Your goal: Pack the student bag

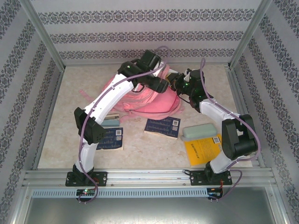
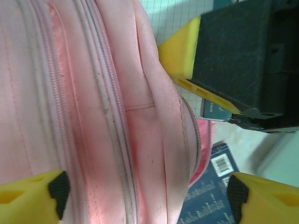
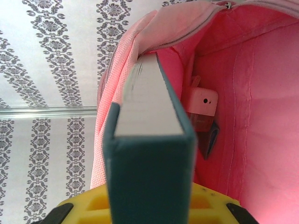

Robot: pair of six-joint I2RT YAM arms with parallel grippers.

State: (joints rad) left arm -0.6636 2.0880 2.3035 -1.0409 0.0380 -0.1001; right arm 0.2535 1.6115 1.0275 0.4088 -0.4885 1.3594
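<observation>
Left claw [image 2: 147, 196] hung over the bag [image 1: 150, 106] with its jaws spread wide. One yellow finger sat at either side of the pink fabric and zip lines, and it gripped nothing that I could see. Right claw [image 3: 148, 212] was clamped on one end of a teal book [image 3: 149, 140], whose far end sat inside the bag's open mouth against the pale pink rim.

From above, I saw the bag lying at the far middle of the bench [image 1: 149, 154], with both arms reaching over it and the two claws close together at its right side. A yellow book [image 1: 202, 150] lay near right beside the right arm, and a pale green case [image 1: 199, 131] overlapped its far edge. One blue book [image 1: 162, 127] lay just in front of the bag. A second blue book [image 1: 112, 138] lay near left beside the left arm. Deep inside the bag, a small pink box [image 3: 204, 101] rested against the pink lining.
</observation>
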